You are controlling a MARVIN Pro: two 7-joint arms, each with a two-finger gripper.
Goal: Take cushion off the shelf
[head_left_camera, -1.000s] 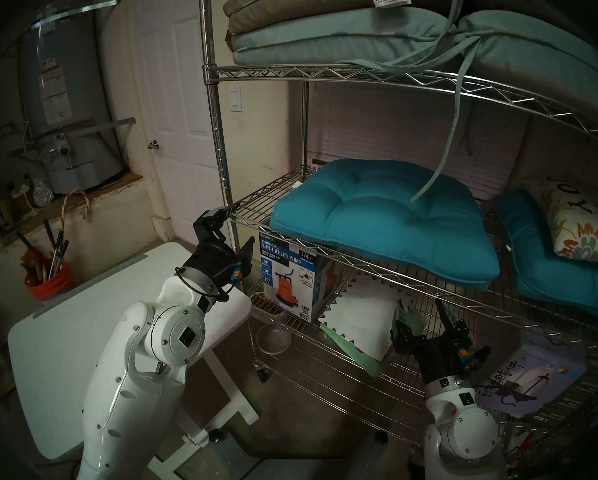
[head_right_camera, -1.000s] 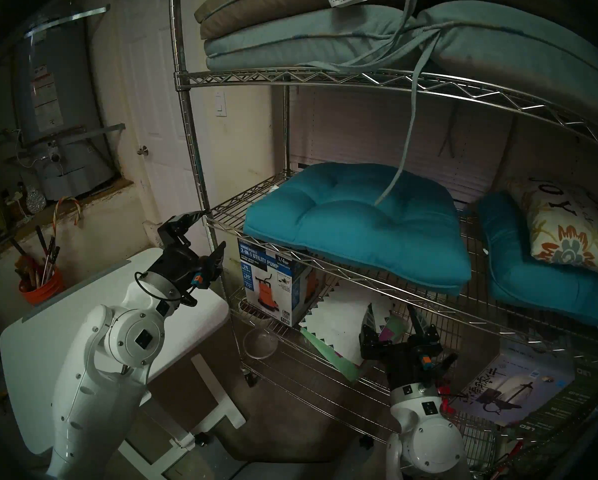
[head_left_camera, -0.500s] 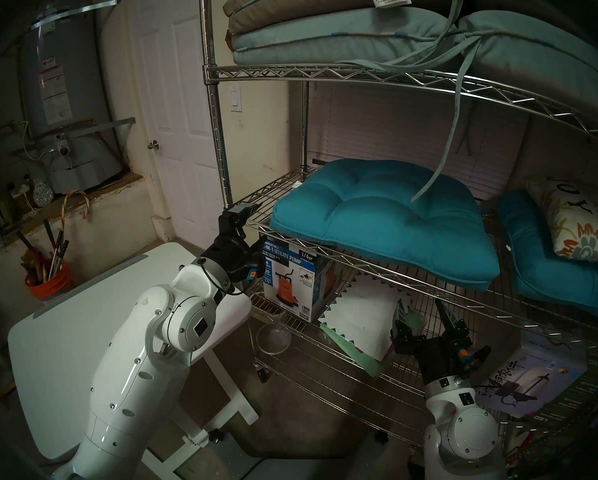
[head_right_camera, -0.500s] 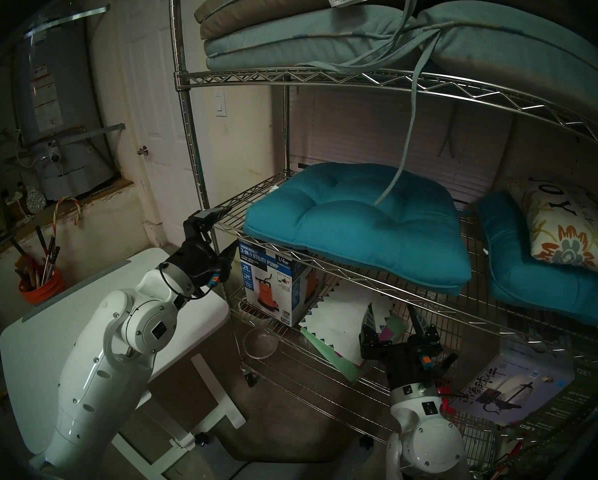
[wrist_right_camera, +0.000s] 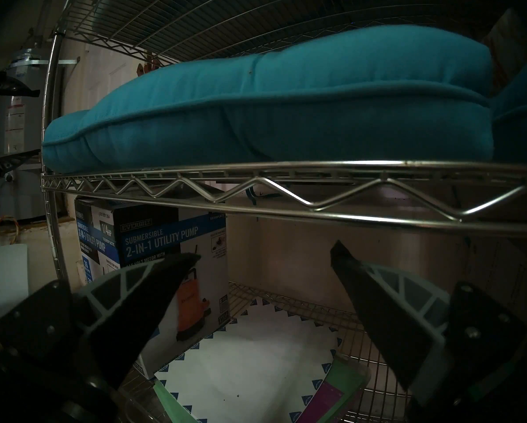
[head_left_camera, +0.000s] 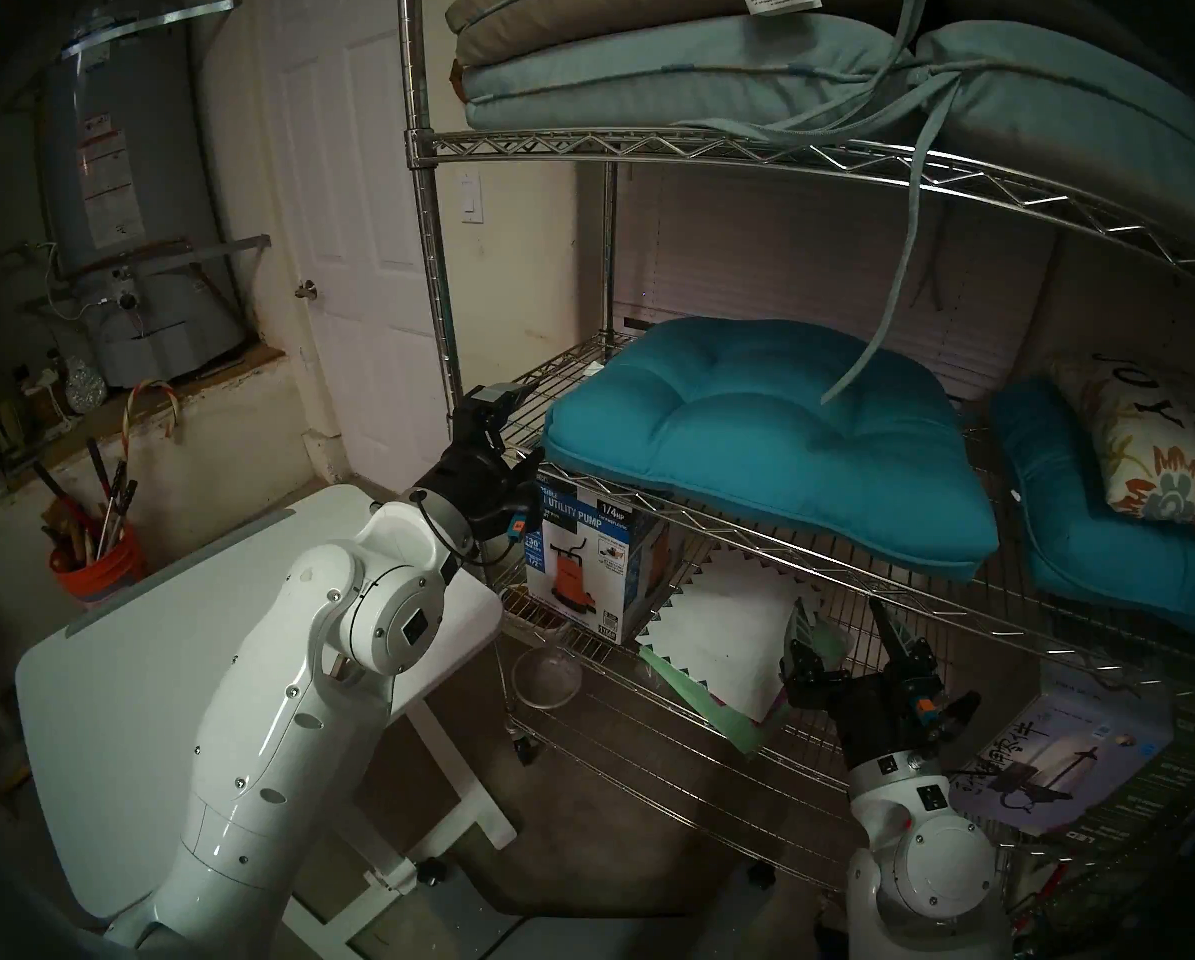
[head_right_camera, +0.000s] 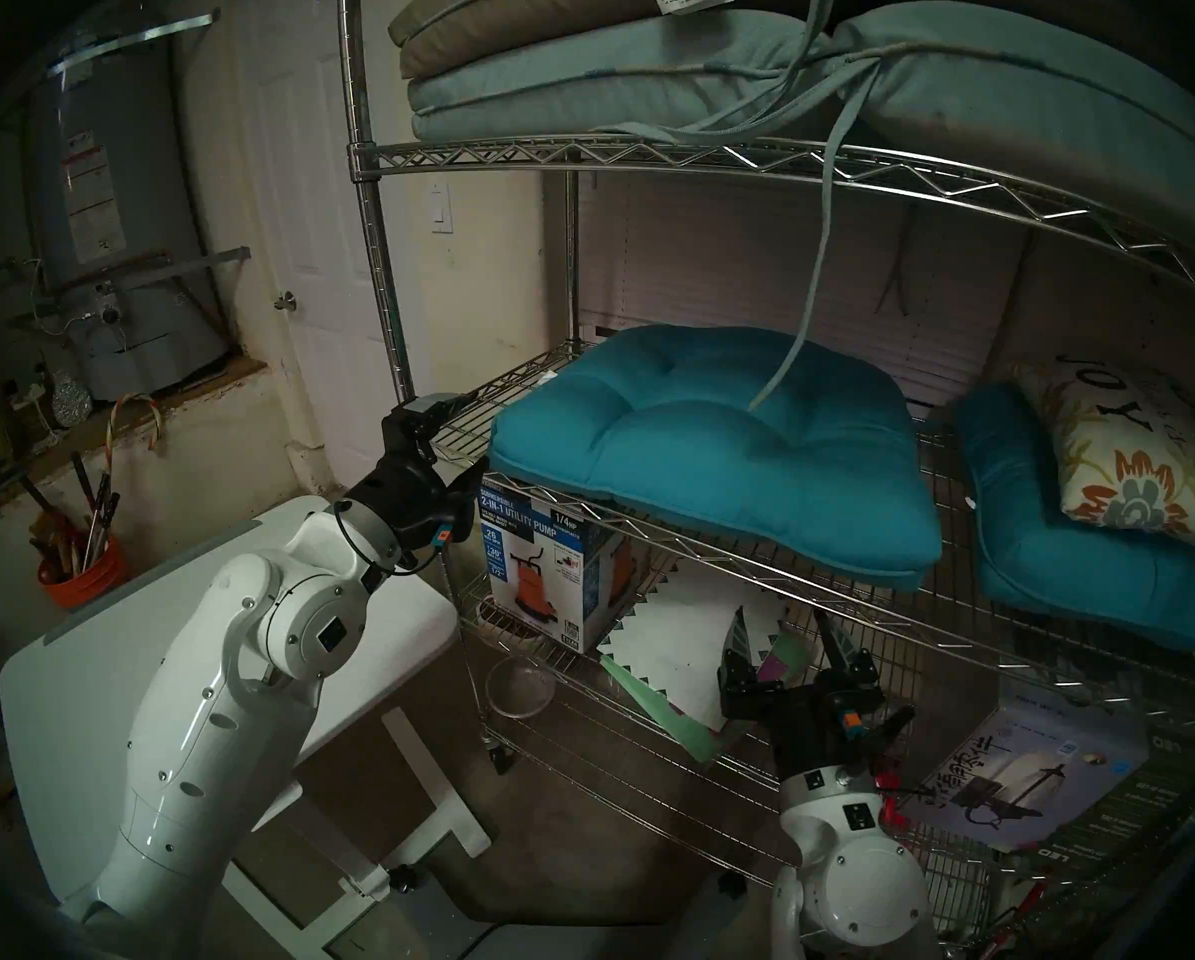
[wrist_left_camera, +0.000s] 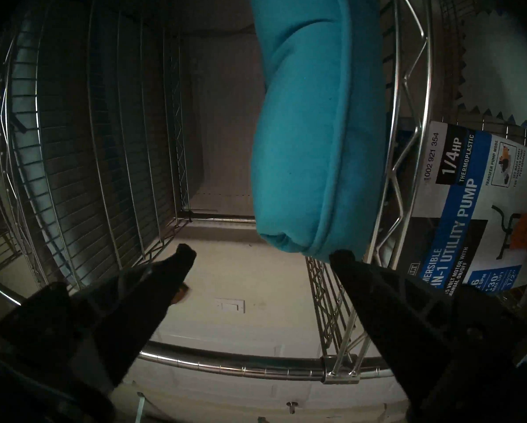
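Observation:
The teal tufted cushion (head_left_camera: 754,439) (head_right_camera: 705,453) lies on the middle tier of the chrome wire shelf (head_left_camera: 650,144), its front edge overhanging the tier's rim. My left gripper (head_left_camera: 522,429) (head_right_camera: 466,432) is open at the cushion's front left corner. In the left wrist view the gripper (wrist_left_camera: 263,254) is not yet around that corner of the cushion (wrist_left_camera: 305,138), one fingertip (wrist_left_camera: 341,256) touching it. My right gripper (head_left_camera: 844,633) (head_right_camera: 782,633) is open and empty below the tier's front edge (wrist_right_camera: 286,193), under the cushion (wrist_right_camera: 256,108).
A second teal cushion (head_left_camera: 1100,557) and a floral pillow (head_left_camera: 1163,453) sit at the tier's right. Pale cushions (head_left_camera: 650,72) fill the top tier; one tie strap (head_left_camera: 885,300) hangs onto the teal cushion. A pump box (head_left_camera: 588,557) stands below. A white table (head_left_camera: 165,626) is at left.
My left arm has swung right and forward, bringing its open gripper from beside the shelf post to the cushion's front left corner. The right arm has not moved.

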